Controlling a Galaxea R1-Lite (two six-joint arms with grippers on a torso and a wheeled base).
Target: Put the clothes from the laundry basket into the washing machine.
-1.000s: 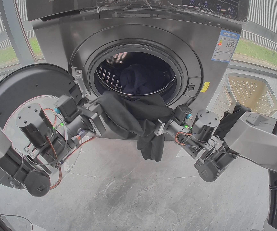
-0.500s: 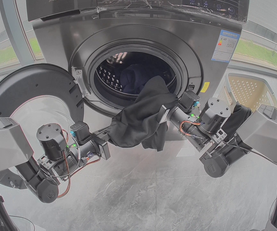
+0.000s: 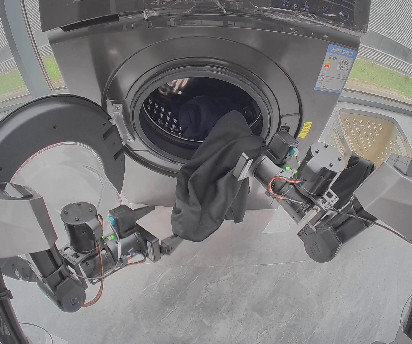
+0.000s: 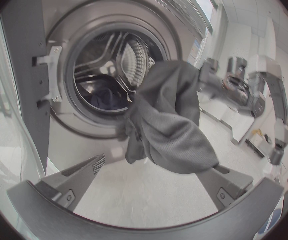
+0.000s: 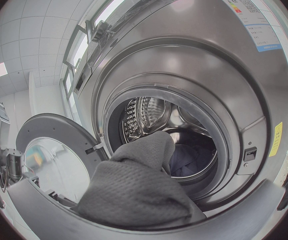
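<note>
- The washing machine's round door [image 3: 43, 130] stands swung wide open at the left of the machine's front. Its inner face is turned toward me, over the left part of the grey floor [image 3: 206, 292].
- My left gripper [image 3: 165, 223] hangs low below the front of the drum, beside the hanging black garment, with its fingers spread well apart and nothing between them.
- In the left wrist view, the hem of the black garment [image 4: 170, 124] overlaps one finger. I cannot tell whether they touch.
- The washing machine [image 3: 282, 63] fills the middle, and its drum [image 3: 167, 115] is open to me.
- A dark blue piece of clothing [image 3: 201, 115] lies inside, toward the drum's back and bottom.
- The task's black garment [image 3: 210, 187] sits at the lower right edge of the drum's mouth. Its top fold pokes over the rim into the opening, while the bulk hangs down outside the front panel, clear of the floor.
- My right gripper [image 3: 225, 148] is buried in that cloth at the mouth's right edge. The garment bunches round its tip and hangs from it alone, so I read it as clamped on the garment.
- On the machine's right front are a blue-and-white label [image 3: 335, 68] high up and a small yellow sticker [image 3: 304, 130] beside the door latch.
- The cream laundry basket [image 3: 378, 139] stands on the floor just right of the machine.
- More dark clothing [image 3: 347, 175] lies at the basket's near left edge, partly hidden behind my right arm.
</note>
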